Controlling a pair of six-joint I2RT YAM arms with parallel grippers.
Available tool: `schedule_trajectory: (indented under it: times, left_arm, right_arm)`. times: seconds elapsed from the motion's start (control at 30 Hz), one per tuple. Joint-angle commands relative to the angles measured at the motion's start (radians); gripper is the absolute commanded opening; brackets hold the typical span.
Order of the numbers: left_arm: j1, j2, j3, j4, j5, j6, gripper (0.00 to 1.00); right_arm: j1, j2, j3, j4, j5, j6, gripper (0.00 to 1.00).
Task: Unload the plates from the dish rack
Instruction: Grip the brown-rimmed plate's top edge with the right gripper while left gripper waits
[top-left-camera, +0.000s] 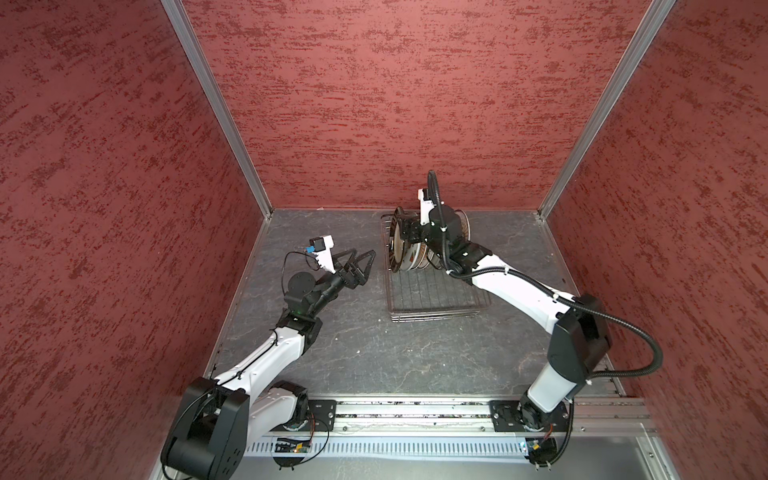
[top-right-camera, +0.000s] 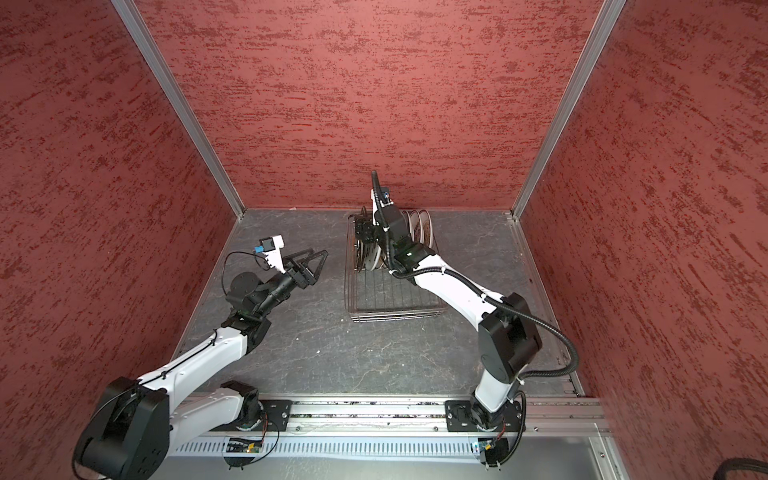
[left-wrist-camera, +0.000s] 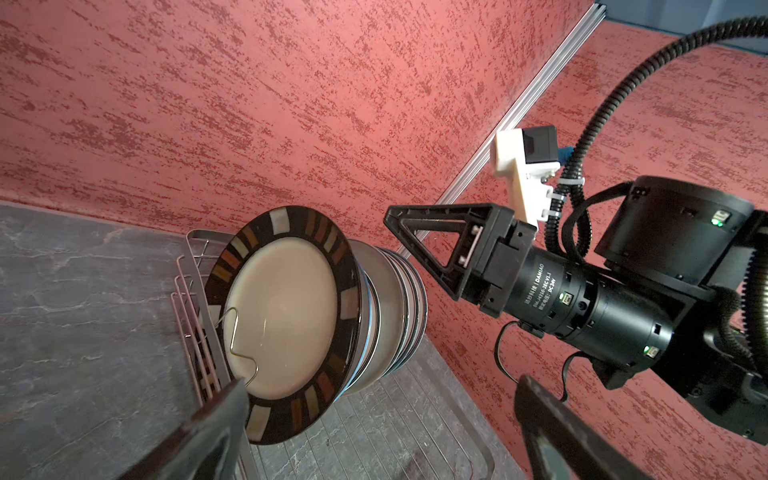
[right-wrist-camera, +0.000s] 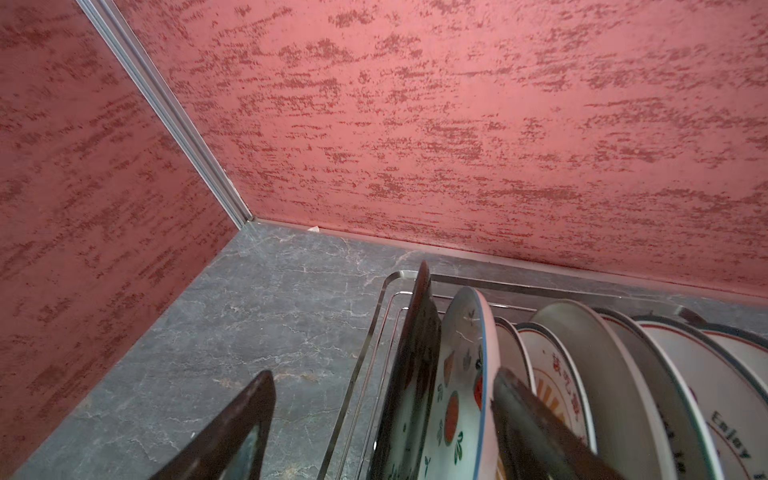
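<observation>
Plates (top-left-camera: 411, 255) stand on edge at the far end of the dish rack (top-left-camera: 436, 299); I see none unloaded onto the table (top-left-camera: 332, 353). Right gripper (top-left-camera: 405, 235) straddles the dark-rimmed plate (left-wrist-camera: 286, 307) and the watermelon plate (right-wrist-camera: 457, 395), jaws apart, not yet clamped. Left gripper (top-left-camera: 364, 253) hovers beside the rack, spread wide and empty.

Three walls close in the space: a back wall (top-left-camera: 395, 104), a left wall (top-left-camera: 104, 187) and a right wall (top-left-camera: 685, 208), all rose-red with darker red streaks. A silver metal post (top-left-camera: 220, 112) runs up each back corner. The table (top-left-camera: 374, 353) is dark grey, veined like stone. A silver rail (top-left-camera: 415, 415) crosses its near edge. At the foot of the back wall lies a small white scrap (right-wrist-camera: 312, 228), perhaps paper. The light is even.
</observation>
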Motion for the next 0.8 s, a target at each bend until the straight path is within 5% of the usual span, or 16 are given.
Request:
schedule_trajectory:
  times: [0.0,0.27,0.77]
  left_arm:
    - [-0.003,0.021,0.009,0.023,0.039,0.003,0.99]
    - [-0.016,0.068,0.013,0.109,0.112,-0.034,0.99]
    - [-0.023,0.082,0.024,0.032,0.023,-0.029,0.99]
  right_arm:
    - [0.019,0.042,0.084,-0.132,0.095,-0.008,0.76]
    - [0.039,0.092,0.15,-0.188,0.075,0.024,0.58]
    - [0.043,0.259,0.333,-0.371,0.213,0.059,0.4]
